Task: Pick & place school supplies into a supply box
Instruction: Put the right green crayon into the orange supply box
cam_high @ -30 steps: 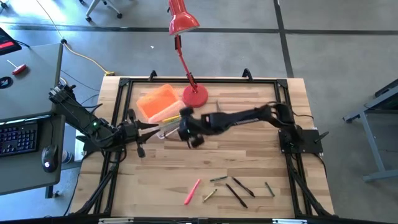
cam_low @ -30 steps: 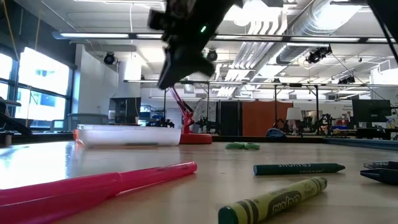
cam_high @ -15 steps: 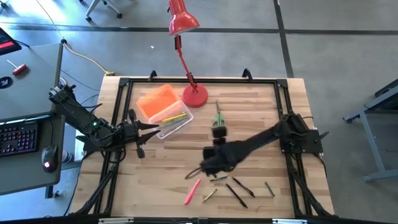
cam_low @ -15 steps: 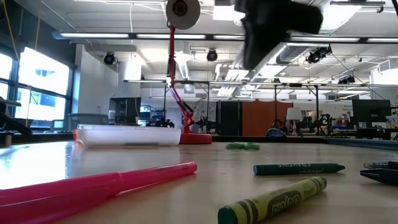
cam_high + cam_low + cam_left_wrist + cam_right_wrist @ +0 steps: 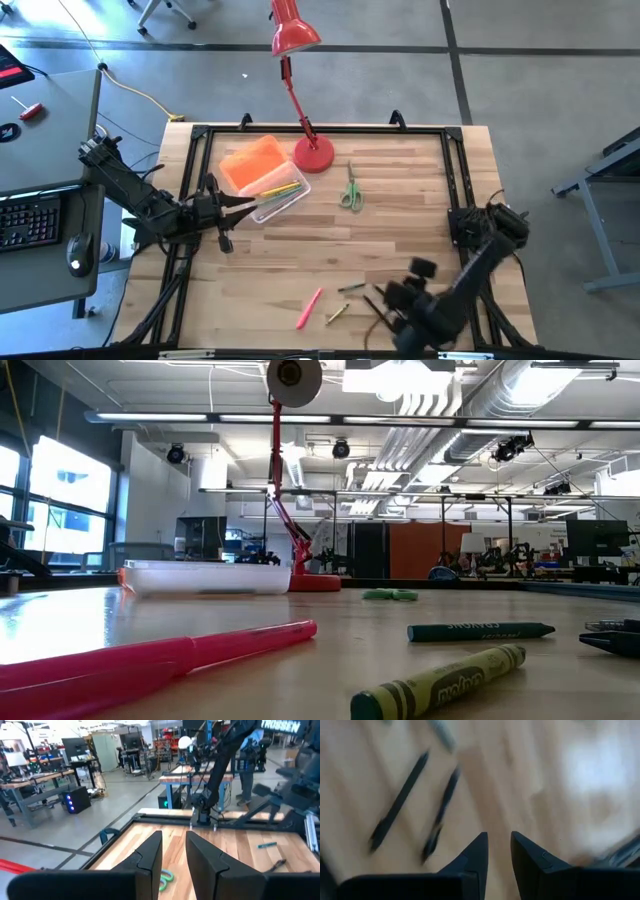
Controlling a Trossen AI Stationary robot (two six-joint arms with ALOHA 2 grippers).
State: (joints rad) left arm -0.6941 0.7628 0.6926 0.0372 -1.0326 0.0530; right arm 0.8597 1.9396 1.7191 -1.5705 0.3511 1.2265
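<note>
R hand [image 5: 403, 285] is seen low at the bench's [image 5: 400, 220] near edge, over the loose black pens [image 5: 382, 303]; in the high view its tips are lost in dark blur, partly cut off. In the R wrist view the fingers [image 5: 477, 852] are parted by a narrow gap w/ nothing between; two dark pens [image 5: 402, 800] below are smeared, type not readable. L hand [image 5: 238, 204] is parked high above the bench, tips well clear of the supply box [image 5: 262, 176]; no contact. Its fingers [image 5: 150, 852] are set slightly apart, empty. Box sits at the bench's far-L part beside the red lamp base [image 5: 314, 153], orange lid [image 5: 252, 162] lying alongside, yellow & green pens inside. Green scissors [image 5: 349, 190] lie mid-bench. Pink marker [image 5: 309, 308] & crayon [image 5: 337, 314] lie near the front edge. Neither hand is caught in the low view.
</note>
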